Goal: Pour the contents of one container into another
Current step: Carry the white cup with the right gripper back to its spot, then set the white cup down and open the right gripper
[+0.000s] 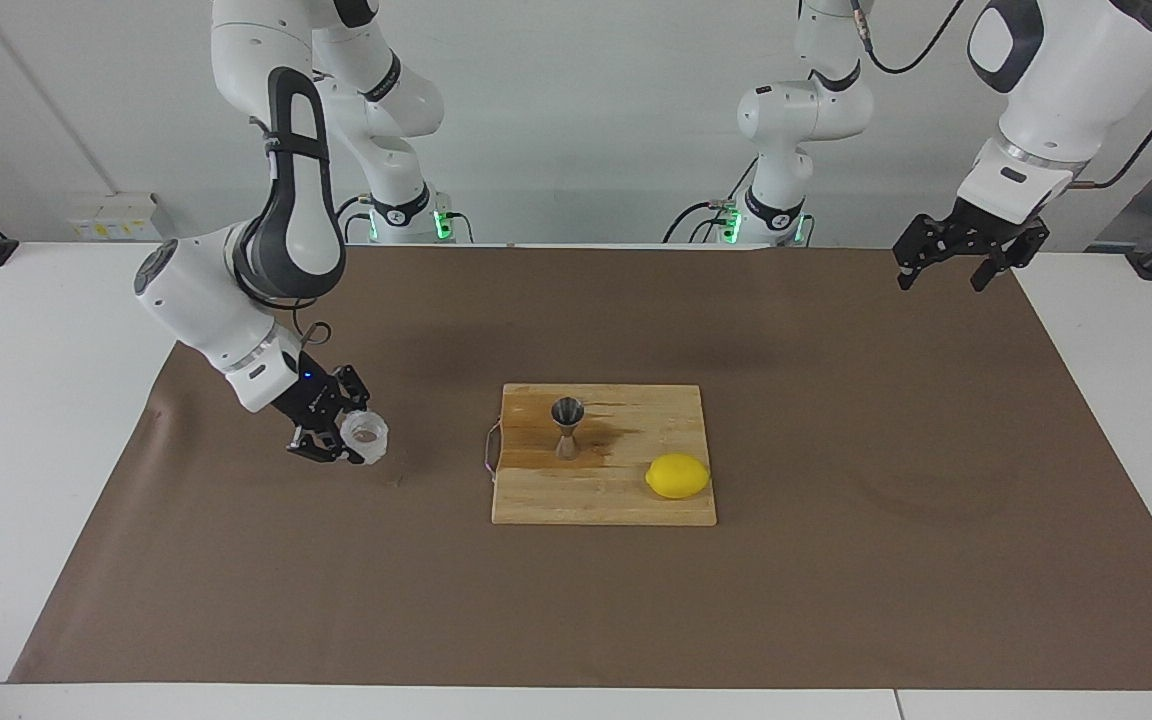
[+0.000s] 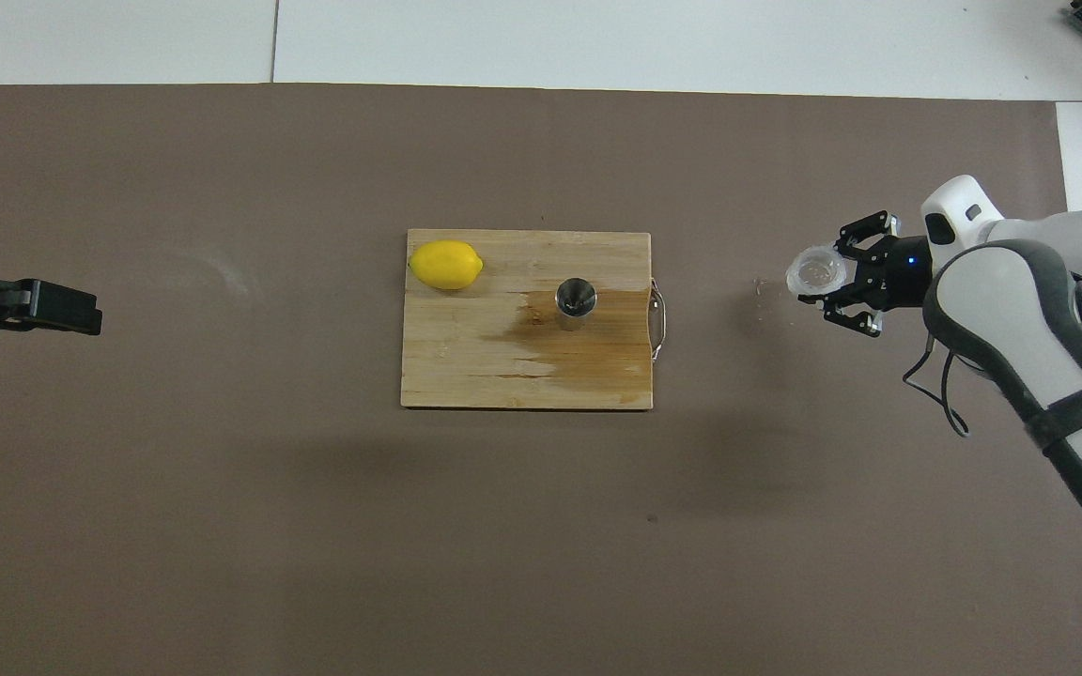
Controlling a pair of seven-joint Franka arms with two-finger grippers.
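Cup (image 1: 364, 433) in right fingers (image 1: 321, 447) | jigger (image 1: 567, 426), lemon (image 1: 678, 476) on board (image 1: 604, 500)

White table (image 1: 26, 420) under a brown mat (image 1: 836, 560) covering most of it. On the mat's middle, a wooden cutting board (image 1: 616, 500), partly stained dark, carrying a steel jigger (image 1: 567, 426) and a lemon (image 1: 678, 476).
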